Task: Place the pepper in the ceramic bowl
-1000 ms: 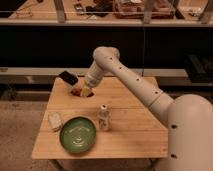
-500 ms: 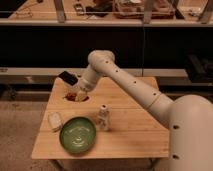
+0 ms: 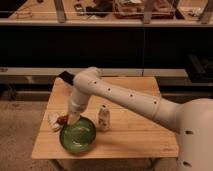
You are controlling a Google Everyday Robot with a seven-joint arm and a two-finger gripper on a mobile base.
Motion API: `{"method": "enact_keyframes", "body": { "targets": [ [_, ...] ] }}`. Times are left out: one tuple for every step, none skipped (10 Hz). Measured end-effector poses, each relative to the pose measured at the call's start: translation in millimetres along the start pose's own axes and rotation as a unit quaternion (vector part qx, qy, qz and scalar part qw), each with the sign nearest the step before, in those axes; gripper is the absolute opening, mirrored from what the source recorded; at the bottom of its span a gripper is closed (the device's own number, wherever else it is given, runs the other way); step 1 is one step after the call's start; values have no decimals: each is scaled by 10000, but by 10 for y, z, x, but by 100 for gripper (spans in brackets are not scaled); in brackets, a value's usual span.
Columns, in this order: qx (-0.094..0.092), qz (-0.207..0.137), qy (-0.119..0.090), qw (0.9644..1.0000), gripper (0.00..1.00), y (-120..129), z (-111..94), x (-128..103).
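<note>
The green ceramic bowl [image 3: 80, 141] sits at the front left of the wooden table [image 3: 135, 135]. My gripper [image 3: 68, 119] reaches down from the white arm [image 3: 120, 95] and hangs just over the bowl's far left rim. It is shut on the small reddish pepper [image 3: 62, 120], which sticks out to the left of the gripper, above the rim's edge and next to the white oblong object.
A white upright bottle [image 3: 103, 118] stands just right of the bowl. A small white oblong object [image 3: 53, 121] lies left of the bowl near the table's left edge. A dark counter and shelving run behind the table.
The gripper has carried the pepper from the table's far left part forward and down, ending at the bowl's far left rim.
</note>
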Motion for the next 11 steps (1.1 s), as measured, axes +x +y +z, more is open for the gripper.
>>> {"method": "enact_keyframes", "body": {
  "targets": [
    [139, 19, -107, 9998, 0, -164, 138, -34],
    [232, 36, -130, 9996, 0, -237, 219, -47],
    [376, 49, -142, 9992, 0, -323, 344, -55],
    [584, 73, -128, 9982, 0, -412, 529, -81],
    [699, 71, -165, 9974, 0, -454, 638, -115],
    [826, 51, -317, 9961, 0, -499, 774, -208],
    [879, 70, -526, 9947, 5, -495, 897, -334],
    [833, 171, -636, 9943, 13, -448, 934, -450],
    [678, 294, -694, 9948, 21, -343, 898, -522],
    [368, 437, -727, 9957, 31, -164, 766, -572],
    [7, 554, -756, 9956, 45, 28, 591, -586]
  ]
}}
